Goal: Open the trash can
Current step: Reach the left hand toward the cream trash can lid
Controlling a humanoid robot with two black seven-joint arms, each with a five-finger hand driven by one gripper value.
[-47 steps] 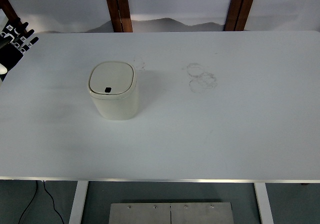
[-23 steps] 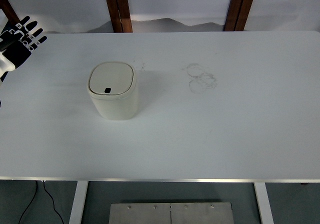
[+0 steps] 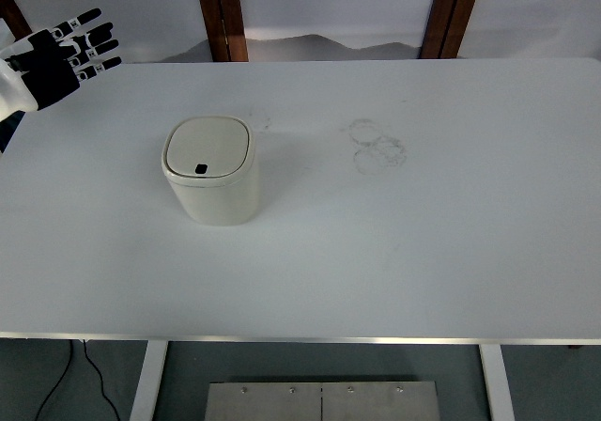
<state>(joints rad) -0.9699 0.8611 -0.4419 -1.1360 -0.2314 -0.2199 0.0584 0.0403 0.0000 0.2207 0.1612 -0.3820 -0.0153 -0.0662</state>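
Black left hand (image 3: 58, 54) at the far left corner of the white table (image 3: 423, 242), fingers spread, gripping nothing. Cream, rounded-square plastic trash can (image 3: 211, 170) well apart to its lower right, upright, lid shut, untouched.

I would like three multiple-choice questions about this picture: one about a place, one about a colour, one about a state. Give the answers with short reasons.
1. Where does the trash can stand on the table?
A. left of the middle
B. at the right edge
C. at the near edge

2. What colour is the trash can?
A. black
B. cream
C. red

3. What is the state of its lid?
A. removed
B. standing open
C. closed

Answers:
1. A: it sits left of the table's centre.
2. B: body and lid are both cream, with one small dark button.
3. C: the lid lies flat on top, and the left robot hand is far from it, at the upper left corner, fingers spread.
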